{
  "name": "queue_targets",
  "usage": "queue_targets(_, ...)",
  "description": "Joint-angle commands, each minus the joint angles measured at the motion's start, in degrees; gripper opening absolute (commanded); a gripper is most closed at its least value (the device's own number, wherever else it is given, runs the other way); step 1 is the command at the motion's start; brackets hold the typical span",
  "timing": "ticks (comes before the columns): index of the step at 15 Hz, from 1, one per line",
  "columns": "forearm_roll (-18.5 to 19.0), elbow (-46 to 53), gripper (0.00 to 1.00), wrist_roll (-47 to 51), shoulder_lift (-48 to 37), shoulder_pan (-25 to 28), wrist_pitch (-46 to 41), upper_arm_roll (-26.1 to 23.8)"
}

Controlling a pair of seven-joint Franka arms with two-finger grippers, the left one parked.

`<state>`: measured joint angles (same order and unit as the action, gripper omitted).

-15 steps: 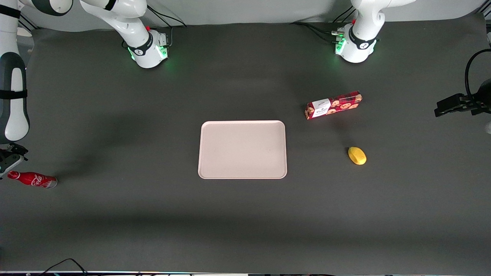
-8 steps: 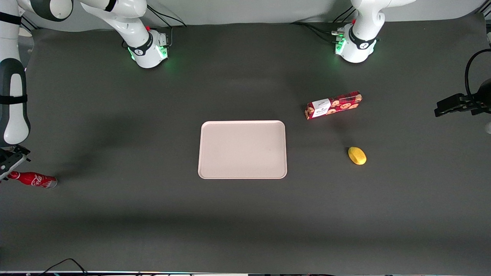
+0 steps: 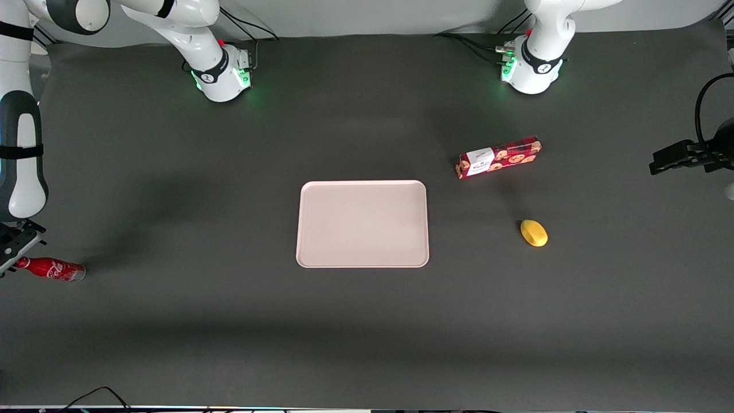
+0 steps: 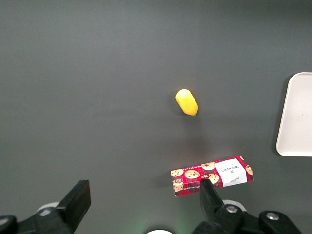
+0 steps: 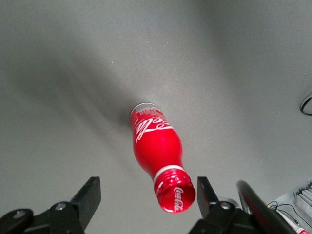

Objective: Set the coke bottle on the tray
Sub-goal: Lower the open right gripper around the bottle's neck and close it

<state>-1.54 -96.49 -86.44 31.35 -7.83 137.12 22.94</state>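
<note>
The coke bottle (image 3: 50, 269), slim, red, white-scripted, stands on the table (image 3: 229, 321) at the front view's left edge, under the spread, empty tool (image 5: 146, 195), capped end between its fingers.

Your right arm (image 3: 23, 155): white shell | dark grey joint bands | gripper (image 5: 146, 202): black fingers (image 5: 90, 194) spread apart | green-lit base (image 3: 221, 77) with black cables

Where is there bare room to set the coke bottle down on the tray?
The whole tray is bare inside its rim. The coke bottle stands toward the working arm's end, the open gripper above its cap. Cookie box and yellow object lie toward the parked arm's end.
</note>
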Motion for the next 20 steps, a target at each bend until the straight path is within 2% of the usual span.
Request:
queue_targets(1, -1.54, 1.48, 0.87, -2.51, 0.91, 0.70, 0.08, 0.36)
queue_targets(5, -1.80, 2.71, 0.88, -3.21, 1.96, 0.97, 0.08, 0.36)
queue_targets(10, -1.80, 3.59, 0.69, -3.47, 2.22, 0.88, -0.01, 0.36)
queue_targets(12, -1.97, 3.59, 0.66, -4.35, 2.22, 0.80, -0.01, 0.36)
queue_targets(17, -1.97, 3.59, 0.66, -4.79, 2.75, 0.09, -0.09, 0.36)
queue_targets(19, -3.37, 3.59, 0.65, -6.54, 2.75, -0.26, -0.18, 0.36)
queue_targets(20, -3.55, 3.59, 0.61, -6.81, 2.75, -0.26, -0.18, 0.36)
